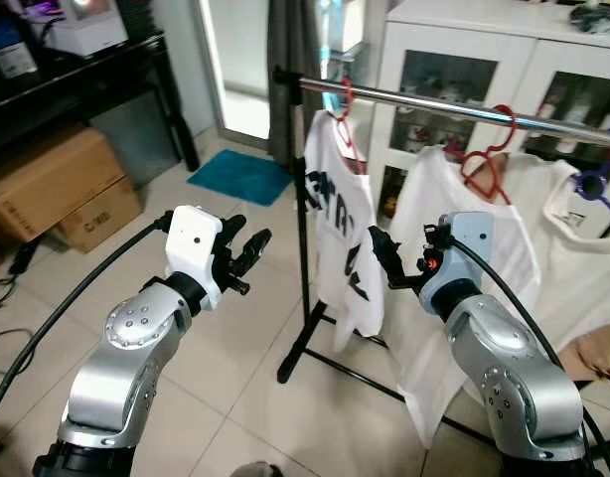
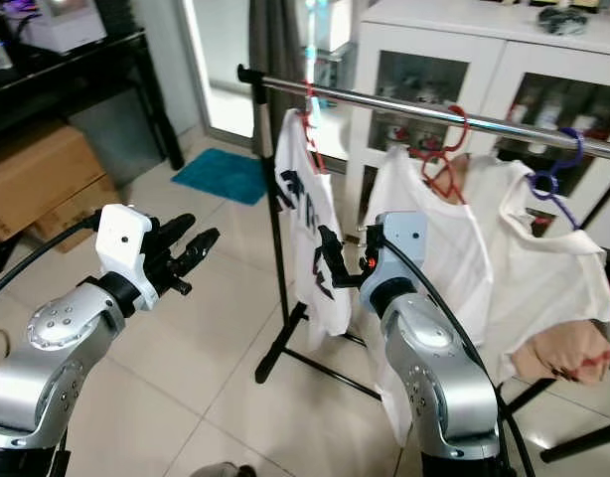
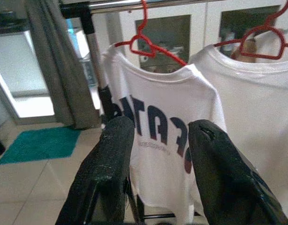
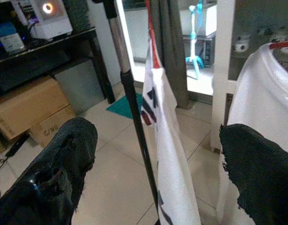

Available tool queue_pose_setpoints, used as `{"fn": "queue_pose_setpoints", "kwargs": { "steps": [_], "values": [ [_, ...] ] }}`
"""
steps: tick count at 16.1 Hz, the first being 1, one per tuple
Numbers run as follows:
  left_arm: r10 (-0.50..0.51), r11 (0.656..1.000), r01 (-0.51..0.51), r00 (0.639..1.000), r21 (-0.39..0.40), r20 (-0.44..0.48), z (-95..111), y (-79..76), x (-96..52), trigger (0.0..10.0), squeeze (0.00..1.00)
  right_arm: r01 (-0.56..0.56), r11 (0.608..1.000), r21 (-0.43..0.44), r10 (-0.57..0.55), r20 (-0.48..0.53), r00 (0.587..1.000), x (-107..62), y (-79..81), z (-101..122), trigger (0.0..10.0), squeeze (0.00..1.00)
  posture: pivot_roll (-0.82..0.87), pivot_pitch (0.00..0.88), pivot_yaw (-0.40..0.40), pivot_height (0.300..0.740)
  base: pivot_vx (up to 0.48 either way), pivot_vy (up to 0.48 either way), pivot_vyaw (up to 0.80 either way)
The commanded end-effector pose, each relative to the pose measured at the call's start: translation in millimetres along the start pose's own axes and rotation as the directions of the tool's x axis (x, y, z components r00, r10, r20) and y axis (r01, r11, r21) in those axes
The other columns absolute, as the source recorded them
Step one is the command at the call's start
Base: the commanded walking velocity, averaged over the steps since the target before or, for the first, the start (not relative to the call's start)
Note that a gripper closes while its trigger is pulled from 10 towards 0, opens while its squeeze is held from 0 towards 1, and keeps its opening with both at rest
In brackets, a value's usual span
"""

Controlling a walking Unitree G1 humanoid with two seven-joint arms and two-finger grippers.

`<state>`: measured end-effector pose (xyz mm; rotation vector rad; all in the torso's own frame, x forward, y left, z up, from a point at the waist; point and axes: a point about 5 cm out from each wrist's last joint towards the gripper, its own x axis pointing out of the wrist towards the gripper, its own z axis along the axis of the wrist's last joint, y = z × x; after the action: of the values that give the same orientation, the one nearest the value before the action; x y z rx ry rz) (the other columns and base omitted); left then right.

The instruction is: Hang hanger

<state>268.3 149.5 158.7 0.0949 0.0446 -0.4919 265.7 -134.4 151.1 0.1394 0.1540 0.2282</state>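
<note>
Home: clothes rail (image 1: pixel 454 104), glass-fronted cabinet (image 1: pixel 464 70).

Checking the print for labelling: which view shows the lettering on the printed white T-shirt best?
Left wrist view: the printed T-shirt faces the camera, its dark letters spread wide behind the left gripper. Both eye views show it obliquely; the right wrist view shows it nearly edge-on.

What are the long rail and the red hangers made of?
The rail looks like polished metal: silvery with bright glints along it, on a black stand. The red hangers are thin, bent loops with a smooth even red, so probably wire with a plastic coating, though they could be solid plastic.
</note>
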Motion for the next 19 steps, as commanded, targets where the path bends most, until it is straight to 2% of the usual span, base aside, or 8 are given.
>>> {"fn": "queue_pose_setpoints", "kwargs": {
  "steps": [1, 3, 6, 10, 16, 17, 18, 19],
  "values": [
    [-0.006, 1.000, 0.006, 1.000, 0.014, 0.006, 3, -0.1, -0.8, 10.0, 0.00, -0.003, 1.000, 0.003, 0.003, 0.030, 1.000, -0.3, 1.7, 5, 10.0, 0.00, -0.04, 0.000, 0.058, 0.740, 0.281, 0.000, 0.00],
    [-0.010, 1.000, 0.010, 1.000, 0.015, 0.007, 4, 0.1, -1.2, 10.0, 0.00, -0.031, 0.999, -0.029, 0.032, 0.040, 0.999, 1.9, 6.9, 8, 10.0, 0.00, -0.04, 0.000, 0.058, 0.740, 0.302, 0.000, 0.00],
    [-0.016, 1.000, 0.016, 1.000, 0.014, 0.007, 4, 0.4, -1.9, 10.0, 0.00, -0.038, 0.997, -0.064, 0.041, 0.049, 0.998, 4.3, 10.9, 10, 10.0, 0.00, -0.04, 0.000, 0.060, 0.740, 0.328, 0.000, 0.80],
    [-0.020, 1.000, 0.020, 1.000, 0.011, 0.004, 4, -0.6, -1.2, 10.0, 0.00, -0.016, 0.998, -0.055, 0.020, 0.087, 0.996, 5.7, 8.5, 19, 10.0, 0.00, -0.04, 0.000, 0.064, 0.740, 0.353, 0.000, 0.00],
    [-0.037, 0.999, 0.037, 0.999, 0.015, -0.005, 2, -2.7, -0.9, 10.0, 0.00, 0.013, 0.992, -0.123, 0.000, 0.106, 0.994, 10.0, 7.6, 31, 10.0, 0.00, -0.04, 0.000, 0.061, 0.740, 0.364, 0.000, 0.00],
    [-0.042, 0.999, 0.043, 0.999, 0.016, -0.011, 1, -3.7, -1.0, 10.0, 0.00, 0.018, 0.994, -0.111, -0.006, 0.103, 0.995, 10.6, 5.4, 34, 10.0, 0.11, -0.04, 0.000, 0.060, 0.740, 0.341, 0.000, 0.00],
    [-0.050, 0.999, 0.050, 0.999, 0.017, -0.017, 0, -4.6, -1.2, 10.0, 0.00, 0.022, 0.995, -0.098, -0.012, 0.099, 0.995, 11.1, 3.6, 37, 10.0, 0.87, -0.04, 0.000, 0.059, 0.740, 0.330, 0.000, 0.00],
    [-0.074, 0.997, 0.074, 0.997, 0.009, -0.021, -1, -6.6, -1.9, 10.0, 0.00, 0.033, 0.995, -0.092, -0.025, 0.086, 0.996, 12.4, 1.0, 39, 10.0, 1.00, -0.04, 0.000, 0.059, 0.740, 0.000, 0.000, 0.00]
  ]
}}
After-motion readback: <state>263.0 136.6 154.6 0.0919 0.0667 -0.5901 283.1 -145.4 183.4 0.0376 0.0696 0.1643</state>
